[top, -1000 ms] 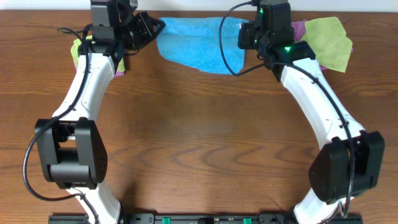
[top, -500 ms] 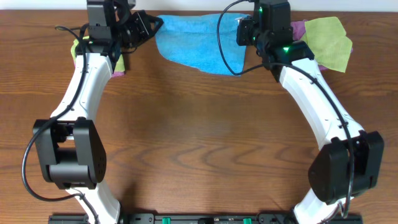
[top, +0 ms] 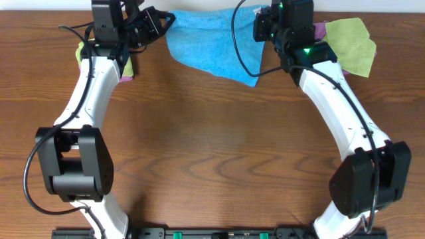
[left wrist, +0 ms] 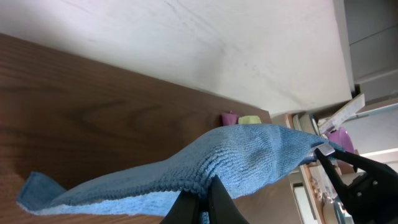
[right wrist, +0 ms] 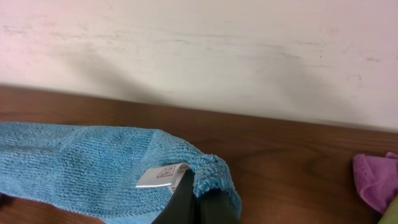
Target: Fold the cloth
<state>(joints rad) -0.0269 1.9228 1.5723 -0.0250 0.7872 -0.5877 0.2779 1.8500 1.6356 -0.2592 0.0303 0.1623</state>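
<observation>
Holding the cloth (top: 211, 41) by two corners at the bench's far edge, your left gripper (left wrist: 200, 200) and right gripper (right wrist: 194, 198) each have jaws clamped on a hem, so it stretches spread between them, ready, it seems, to be laid over in a fold. Its lower corner trails toward the bench's middle; green cloths (top: 348, 43) sit at the far left and right corners.

You have white link shells on left arm (top: 91, 83) and right arm (top: 339, 99), black joint housings (top: 76, 162), and black cables (top: 237, 46) looping at wrists and bases. A green LED (top: 307, 52) is lit on the right wrist. Fingers of left gripper (left wrist: 204, 186) and right gripper (right wrist: 196, 186): black, tapered.
</observation>
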